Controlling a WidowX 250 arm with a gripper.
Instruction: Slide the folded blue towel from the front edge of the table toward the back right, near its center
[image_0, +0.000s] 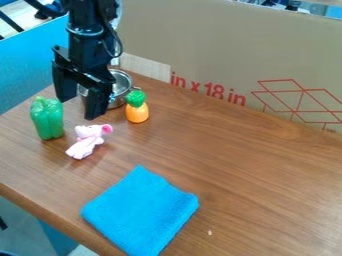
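The black gripper (79, 109) hangs at the upper left of the table, open, its two fingers apart with nothing held between them. Just below it on the wood lies a small pink and white plush toy (87, 140). A green toy bell pepper (47, 119) stands to the left of the plush. Behind the gripper is a metal pot (121, 90), partly hidden by the arm. Beside the pot, on its right, stands an orange toy (137, 113) with a green top.
A folded blue cloth (141, 211) lies near the table's front edge. Along the back stands a large cardboard panel (220, 55) with red markings, and a blue surface (30, 65) rises at the left. The wooden table (267, 175) extends to the right.
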